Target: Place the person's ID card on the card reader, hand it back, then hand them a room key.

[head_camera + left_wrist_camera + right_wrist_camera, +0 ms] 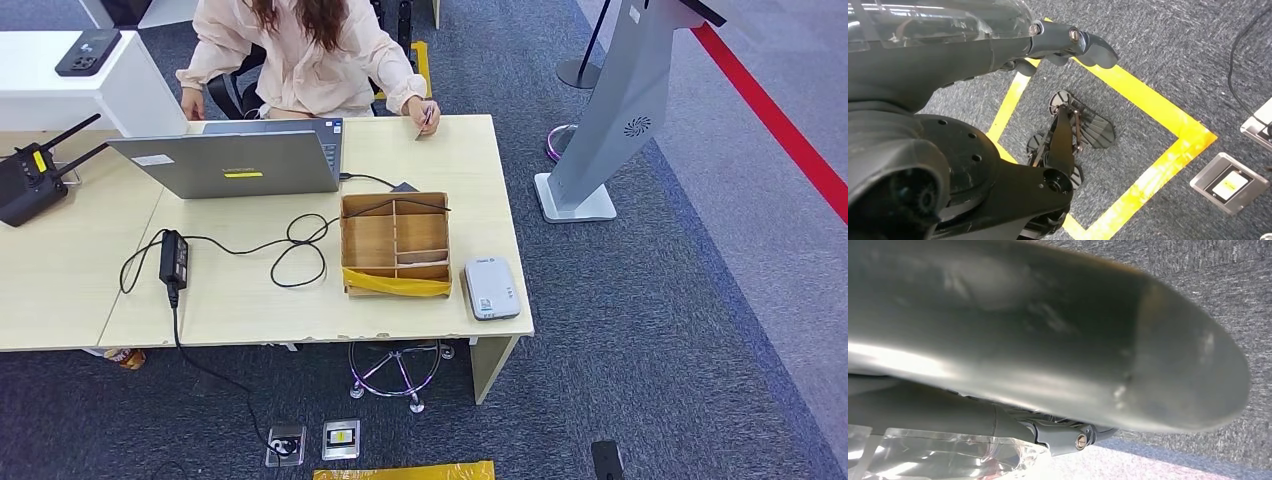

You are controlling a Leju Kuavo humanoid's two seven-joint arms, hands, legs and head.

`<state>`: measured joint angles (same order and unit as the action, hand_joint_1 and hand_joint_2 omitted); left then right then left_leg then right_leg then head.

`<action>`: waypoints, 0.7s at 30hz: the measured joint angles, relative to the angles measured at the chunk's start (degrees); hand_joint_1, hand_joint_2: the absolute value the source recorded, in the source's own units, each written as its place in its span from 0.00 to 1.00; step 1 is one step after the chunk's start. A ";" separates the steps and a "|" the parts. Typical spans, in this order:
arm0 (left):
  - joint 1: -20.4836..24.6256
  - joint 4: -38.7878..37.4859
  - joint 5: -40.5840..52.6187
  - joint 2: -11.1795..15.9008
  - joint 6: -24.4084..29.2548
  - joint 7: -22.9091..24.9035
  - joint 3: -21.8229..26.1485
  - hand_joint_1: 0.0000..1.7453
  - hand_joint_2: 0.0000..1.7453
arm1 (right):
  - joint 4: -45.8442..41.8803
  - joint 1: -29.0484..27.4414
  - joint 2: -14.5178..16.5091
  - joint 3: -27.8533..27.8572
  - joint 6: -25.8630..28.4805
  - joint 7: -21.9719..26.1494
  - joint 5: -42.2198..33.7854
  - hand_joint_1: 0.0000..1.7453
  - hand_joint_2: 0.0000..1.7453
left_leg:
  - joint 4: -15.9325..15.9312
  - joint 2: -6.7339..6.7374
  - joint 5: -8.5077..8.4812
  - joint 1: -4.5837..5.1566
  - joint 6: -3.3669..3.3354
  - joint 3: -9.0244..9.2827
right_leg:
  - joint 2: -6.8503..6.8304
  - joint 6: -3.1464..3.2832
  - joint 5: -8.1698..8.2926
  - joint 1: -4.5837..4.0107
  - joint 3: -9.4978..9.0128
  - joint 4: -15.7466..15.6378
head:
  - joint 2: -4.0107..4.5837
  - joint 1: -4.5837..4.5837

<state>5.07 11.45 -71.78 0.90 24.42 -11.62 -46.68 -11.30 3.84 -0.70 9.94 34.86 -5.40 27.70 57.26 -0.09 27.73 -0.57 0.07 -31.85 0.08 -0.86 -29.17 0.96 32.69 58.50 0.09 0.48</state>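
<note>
Farthest left on the pale wooden desk (70, 270) sits a black radio controller (28, 178) with two antennas, and behind it a dark phone (88, 51) lies on a white counter (120, 80). Next comes an open grey laptop (235, 160), its back toward the camera, with a black power adapter (174, 258) and a looped cable (300, 250) in front of it. Just right of the loop stands a cardboard divider box (395, 240) with a yellow strip across its near edge, and close beside that, near the desk's right front corner, lies the white card reader (490, 288). Behind the desk a seated person (300, 50) in a light shirt holds the ID card (421, 127) in a hand (426, 113) at the far edge, well apart from the reader. Right of the desk a grey kiosk stand (610, 120) rises from the carpet.

The left hand (1068, 42) hangs over carpet marked with yellow tape (1148, 145); whether its fingers are apart I cannot tell. The right hand (1068, 437) is blurred and close, so its fingers' state I cannot tell either.
</note>
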 joint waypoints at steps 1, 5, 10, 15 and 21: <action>0.00 0.00 -0.10 -0.02 0.11 0.03 0.01 0.00 0.00 | 0.00 0.00 0.00 0.00 -0.03 0.03 0.05 0.00 0.00 | 0.00 0.00 0.00 0.00 0.00 0.00 | 0.00 0.00 0.00 0.00 0.00 0.00 | 0.00 0.00; 0.00 0.00 -0.21 -0.09 0.27 0.46 0.01 0.00 0.00 | 0.00 0.00 0.00 -0.02 -0.19 0.04 0.31 0.00 0.00 | 0.00 0.00 0.00 0.00 0.00 0.00 | 0.00 0.00 0.00 0.00 0.00 0.00 | 0.00 0.00; 0.00 0.00 -0.37 -0.15 0.41 0.56 0.03 0.00 0.00 | 0.00 0.01 0.00 -0.02 -0.49 0.02 0.63 0.00 0.00 | 0.00 0.00 0.00 0.00 0.00 0.00 | 0.00 0.00 0.00 0.00 0.00 0.00 | 0.00 0.00; 0.00 0.00 -0.80 -0.28 0.71 0.55 0.05 0.00 0.00 | 0.00 0.01 0.00 -0.03 -0.55 0.15 0.89 0.00 0.00 | 0.00 0.00 0.00 0.00 0.00 0.00 | 0.00 0.00 0.00 0.00 0.00 0.00 | 0.00 0.00; 0.01 0.00 -1.17 -0.42 0.62 0.33 0.08 0.00 0.00 | 0.00 0.01 -0.01 -0.06 -0.95 0.73 0.74 0.00 0.00 | 0.00 0.00 0.00 0.00 0.00 0.00 | 0.00 0.00 0.00 0.00 0.00 0.00 | 0.00 0.00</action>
<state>5.08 11.45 -72.96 0.48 25.05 -11.29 -46.60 -11.30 3.85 -0.71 9.88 33.91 -4.67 28.44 57.26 -0.09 27.73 -0.57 0.07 -31.85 0.08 -0.86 -29.17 0.96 32.69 58.50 0.09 0.48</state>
